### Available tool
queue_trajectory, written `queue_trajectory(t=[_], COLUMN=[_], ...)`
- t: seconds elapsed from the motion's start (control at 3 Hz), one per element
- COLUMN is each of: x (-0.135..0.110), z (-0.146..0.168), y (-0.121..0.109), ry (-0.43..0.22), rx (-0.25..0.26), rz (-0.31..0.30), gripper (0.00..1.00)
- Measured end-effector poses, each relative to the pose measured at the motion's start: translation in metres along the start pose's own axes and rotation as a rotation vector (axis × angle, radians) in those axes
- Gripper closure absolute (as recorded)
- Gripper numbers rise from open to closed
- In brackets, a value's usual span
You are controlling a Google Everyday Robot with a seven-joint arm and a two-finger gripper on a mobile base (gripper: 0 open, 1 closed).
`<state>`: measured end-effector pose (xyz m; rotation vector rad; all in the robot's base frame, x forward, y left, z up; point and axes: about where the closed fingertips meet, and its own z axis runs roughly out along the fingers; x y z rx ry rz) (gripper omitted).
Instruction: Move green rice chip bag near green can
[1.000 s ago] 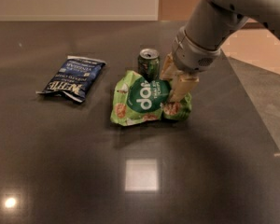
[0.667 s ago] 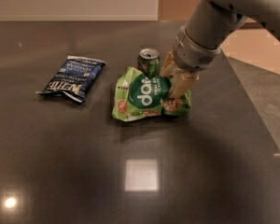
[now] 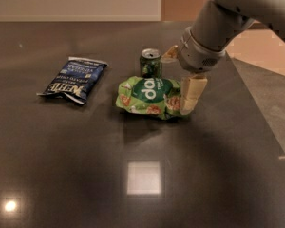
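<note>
On a dark, glossy table [image 3: 76,175] that is throwing back the ceiling lights, with a pale wall [image 3: 76,1] running behind it, you are looking at the gripper [image 3: 190,98] hanging low at the right-hand edge of the green rice chip bag [image 3: 145,93]. It is open, not clamped on the foil but loose of it. The bag is lying flat and crumpled just in front of the green can [image 3: 151,63], which is standing upright at the bag's far edge, all but touching it. The placement is looking as good as made. The risk is lying in the withdrawal. If the gripper is catching the foil as you are lifting away, you are dragging the bag from the can. The wrist [image 3: 199,51], hovering just beside the can, is likely toppling it with any sideways swing. A dark blue chip bag [image 3: 73,79] is lying well apart, toward the view's left, blocking nothing. Nothing is standing between bag and can.
</note>
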<state>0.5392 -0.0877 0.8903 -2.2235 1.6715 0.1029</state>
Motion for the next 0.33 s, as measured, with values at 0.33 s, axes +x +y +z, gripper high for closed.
queue_trajectory(t=[0.33], x=[0.0], z=[0.0], y=[0.0], ry=[0.0], rx=[0.0], rz=[0.0], gripper=[0.0])
